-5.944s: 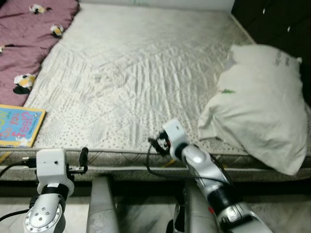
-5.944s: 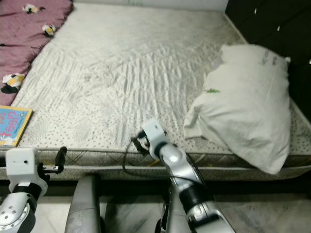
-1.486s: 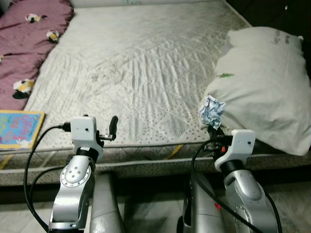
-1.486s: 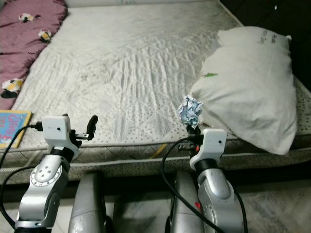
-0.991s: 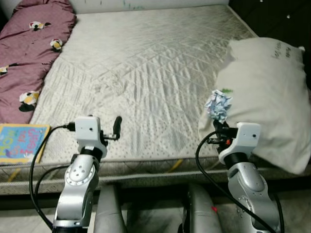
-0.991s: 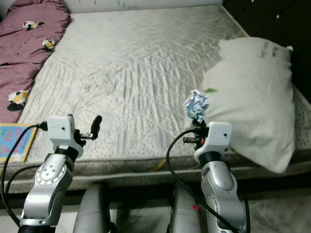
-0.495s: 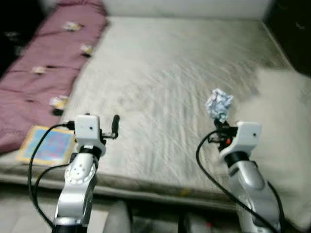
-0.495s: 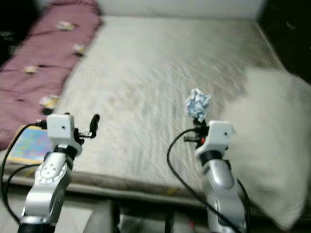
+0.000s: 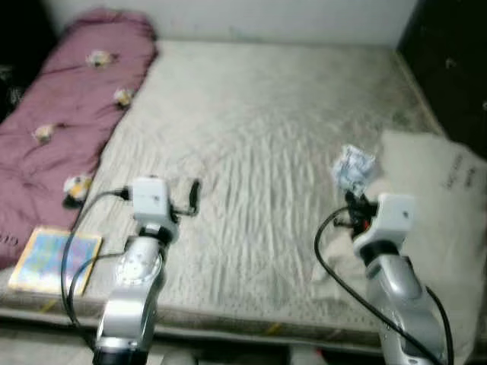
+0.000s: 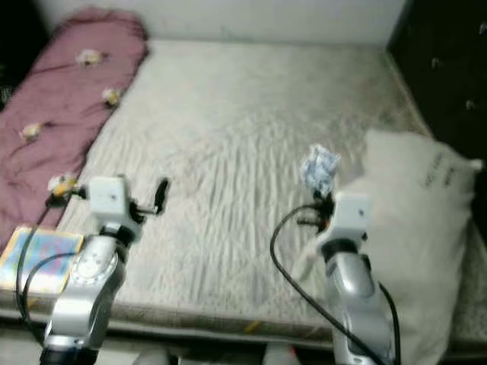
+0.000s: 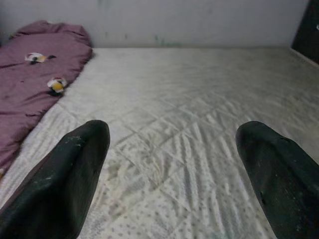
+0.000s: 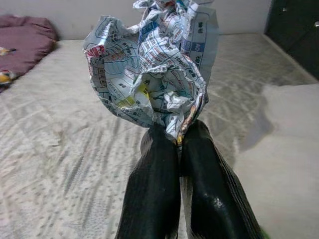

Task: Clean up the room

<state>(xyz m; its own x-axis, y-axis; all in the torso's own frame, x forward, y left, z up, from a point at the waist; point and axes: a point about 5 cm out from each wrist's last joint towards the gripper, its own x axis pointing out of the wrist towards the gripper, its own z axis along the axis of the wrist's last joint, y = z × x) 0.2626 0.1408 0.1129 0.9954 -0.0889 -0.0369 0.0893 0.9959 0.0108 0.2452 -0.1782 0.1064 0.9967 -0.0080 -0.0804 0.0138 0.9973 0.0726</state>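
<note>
My right gripper [image 9: 355, 199] is shut on a crumpled ball of printed paper [image 9: 354, 167], held up over the right side of the mattress [image 9: 259, 114] beside a white pillow [image 9: 445, 198]. In the right wrist view the crumpled paper [image 12: 157, 64] sits pinched at the tips of the two black fingers [image 12: 199, 194]. My left gripper [image 9: 194, 196] is raised over the left part of the bed and stands open, nothing between its fingers [image 11: 65, 184]. A colourful children's book [image 9: 53, 260] lies at the mattress's near left corner.
A maroon blanket [image 9: 68, 106] with small flower prints runs along the bed's left side. A dark cabinet [image 9: 449, 68] stands to the right of the bed. A pale wall [image 9: 228, 15] closes the far end. The quilted middle of the mattress is bare.
The camera has risen and shifted, so the whole bed sits lower and more fully in view. Since 5.9 s ago both arms have lifted, and the right gripper now holds the paper ball.
</note>
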